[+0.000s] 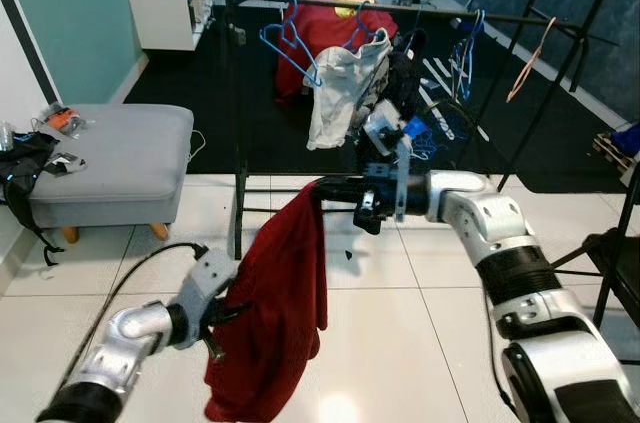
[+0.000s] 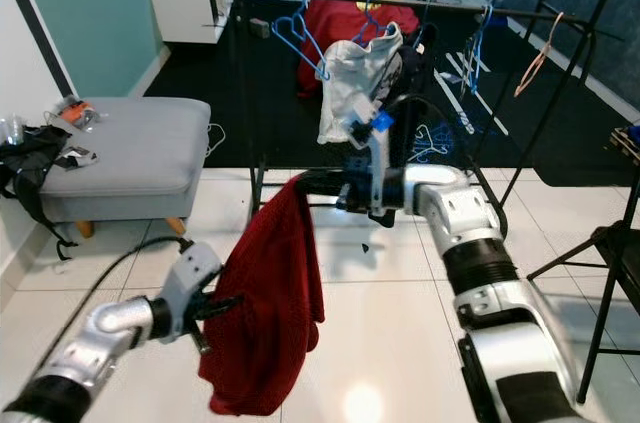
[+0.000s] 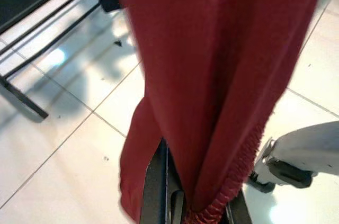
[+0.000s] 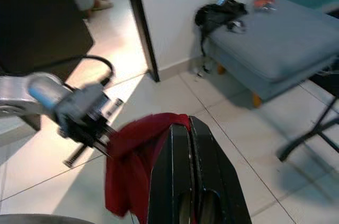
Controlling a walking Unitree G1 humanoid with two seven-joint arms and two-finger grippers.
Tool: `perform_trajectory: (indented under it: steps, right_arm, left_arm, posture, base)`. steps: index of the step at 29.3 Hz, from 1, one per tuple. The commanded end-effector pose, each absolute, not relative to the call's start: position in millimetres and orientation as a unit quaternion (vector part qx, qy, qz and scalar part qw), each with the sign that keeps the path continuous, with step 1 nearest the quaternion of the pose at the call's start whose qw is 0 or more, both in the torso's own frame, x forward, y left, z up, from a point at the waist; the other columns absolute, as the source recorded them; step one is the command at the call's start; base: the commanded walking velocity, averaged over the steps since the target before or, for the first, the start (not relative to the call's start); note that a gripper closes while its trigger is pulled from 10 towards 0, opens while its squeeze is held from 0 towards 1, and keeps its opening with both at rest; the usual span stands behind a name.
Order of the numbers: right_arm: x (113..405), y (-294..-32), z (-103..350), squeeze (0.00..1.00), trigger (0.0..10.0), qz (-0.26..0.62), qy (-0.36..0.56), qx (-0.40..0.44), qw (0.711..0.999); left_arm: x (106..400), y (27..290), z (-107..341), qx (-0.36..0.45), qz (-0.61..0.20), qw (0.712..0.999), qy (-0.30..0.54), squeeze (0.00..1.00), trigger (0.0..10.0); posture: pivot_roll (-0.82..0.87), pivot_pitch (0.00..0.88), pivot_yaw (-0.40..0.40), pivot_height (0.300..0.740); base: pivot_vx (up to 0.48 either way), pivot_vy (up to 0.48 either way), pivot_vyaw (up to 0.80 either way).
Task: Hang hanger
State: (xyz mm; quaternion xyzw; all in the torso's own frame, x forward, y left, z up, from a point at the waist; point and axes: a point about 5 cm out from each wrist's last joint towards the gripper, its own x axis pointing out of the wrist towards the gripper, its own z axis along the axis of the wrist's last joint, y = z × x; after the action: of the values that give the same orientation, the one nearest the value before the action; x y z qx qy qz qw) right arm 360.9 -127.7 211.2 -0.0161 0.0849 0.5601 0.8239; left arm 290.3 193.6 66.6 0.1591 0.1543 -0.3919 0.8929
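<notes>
Left eye view shows you the black metal clothes rack (image 1: 236, 143) beyond, then the dark red fabric garment (image 1: 280, 313) hanging over white floor tiles (image 1: 400, 343); your right gripper (image 1: 325, 189) pinches its top, your left gripper (image 1: 228, 321) clamps its lower edge.

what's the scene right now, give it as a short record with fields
held item: red garment, draped from the right gripper down toward the floor
right gripper: shut on the garment's top, in front of the rack
left gripper: pinching the garment's lower side edge
clothes rack: black, behind the garment; rail carries a blue hanger, a pale garment and an orange hanger
ottoman: grey, to the robot's left
floor: white tile
</notes>
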Motion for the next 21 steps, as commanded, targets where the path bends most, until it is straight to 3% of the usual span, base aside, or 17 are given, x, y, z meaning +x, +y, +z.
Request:
perform_trajectory:
  steps: [1, 5, 9, 12, 16, 17, 18, 19, 21]
  right_arm:
    - [363.3, -139.3, 204.2, 0.0, 0.0, 0.528, 0.09, -0.024, 0.844]
    - [369.1, -157.0, 190.9, 0.0, 0.0, 0.452, 0.09, -0.014, 0.887]
    - [370.2, -159.3, 189.1, 0.0, 0.0, 0.438, 0.087, -0.012, 0.895]
    - [372.5, -167.1, 185.7, 0.0, 0.0, 0.4, 0.074, -0.03, 0.913]
    - [373.3, -169.0, 185.7, 0.0, 0.0, 0.39, 0.069, -0.029, 0.918]
    - [373.9, -170.0, 186.3, 0.0, 1.4, 0.382, 0.063, -0.021, 0.922]
    - [373.9, -170.0, 186.3, 0.0, 1.4, 0.382, 0.063, -0.021, 0.922]
    - [374.5, -170.1, 186.3, 0.0, 3.2, 0.378, 0.06, -0.01, 0.924]
    - [374.5, -170.1, 186.3, 0.0, 3.2, 0.378, 0.06, -0.01, 0.924]
  left_arm:
    - [285.9, 199.8, 80.3, 0.146, -0.413, 0.887, 0.144, 0.0, 0.0]
    - [278.8, 208.7, 124.1, 0.106, -0.454, 0.879, 0.1, 0.0, 0.0]
    - [276.9, 210.5, 130.7, 0.104, -0.463, 0.875, 0.099, 0.0, 0.0]
    - [268.2, 213.0, 144.1, 0.109, -0.506, 0.846, 0.129, 0.0, 0.0]
    - [267.5, 210.6, 148.7, 0.103, -0.513, 0.842, 0.128, 0.0, 0.0]
    - [267.8, 206.4, 154.2, 0.09, -0.518, 0.842, 0.119, 0.0, 0.0]
    - [267.8, 206.4, 154.2, 0.09, -0.518, 0.842, 0.119, 0.0, 0.0]
    - [267.8, 201.9, 160.9, 0.075, -0.523, 0.842, 0.109, 0.0, 0.0]
    - [267.8, 201.9, 160.9, 0.075, -0.523, 0.842, 0.109, 0.0, 0.0]
  posture:
    - [-0.09, 0.037, -0.097, 0.74]
    - [-0.09, 0.039, -0.091, 0.74]
    - [-0.09, 0.039, -0.091, 0.74]
    - [-0.08, 0.035, -0.09, 0.74]
    - [-0.08, 0.033, -0.089, 0.74]
    - [-0.08, 0.03, -0.086, 0.74]
    - [-0.08, 0.03, -0.086, 0.74]
    - [-0.08, 0.029, -0.084, 0.74]
    - [-0.08, 0.029, -0.084, 0.74]
  base:
    - [0.0, 0.0, 0.0]
    - [0.0, 0.0, 0.0]
    - [0.0, 0.0, 0.0]
    - [0.0, 0.0, 0.0]
    - [0.0, 0.0, 0.0]
    - [0.0, 0.0, 0.0]
    - [0.0, 0.0, 0.0]
    - [0.0, 0.0, 0.0]
    - [0.0, 0.0, 0.0]
